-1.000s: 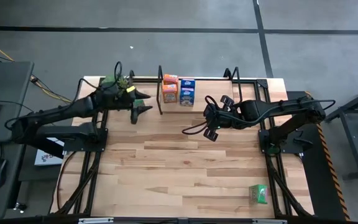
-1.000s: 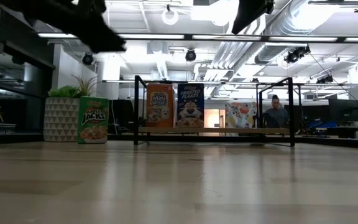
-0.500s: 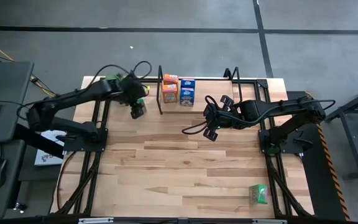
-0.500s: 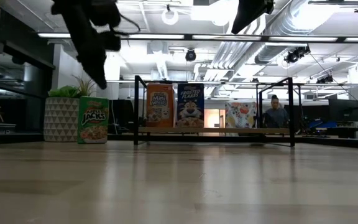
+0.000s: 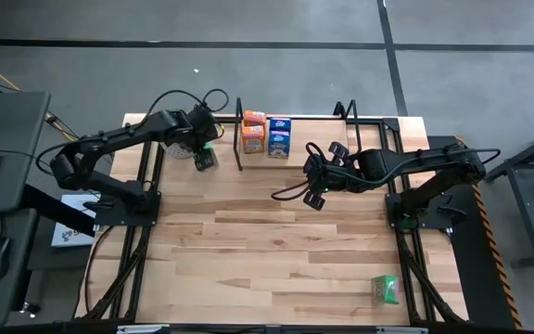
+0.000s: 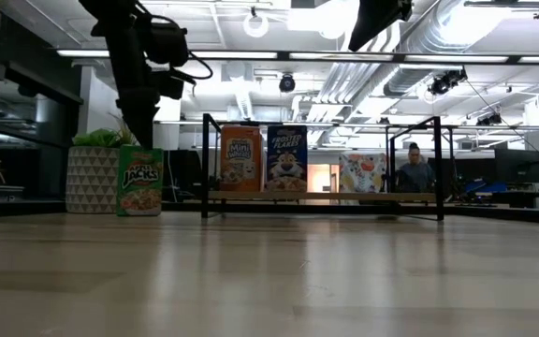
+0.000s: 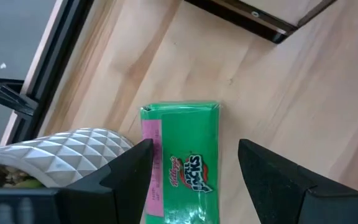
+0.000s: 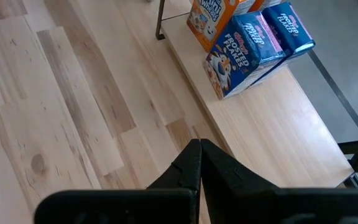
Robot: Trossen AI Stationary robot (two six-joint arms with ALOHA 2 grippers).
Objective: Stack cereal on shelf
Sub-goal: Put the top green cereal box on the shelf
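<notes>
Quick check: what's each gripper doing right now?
Left gripper: open, straddling the green cereal box, not gripping it.
Right gripper: shut, empty.

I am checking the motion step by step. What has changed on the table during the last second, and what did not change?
The left gripper swung from pointing toward the shelf to hanging over the green cereal box beside the plant pot, jaws open on either side of it, not yet gripping. The right gripper stayed shut in front of the shelf. The boxes on the shelf and the green box at the near edge did not move.
</notes>
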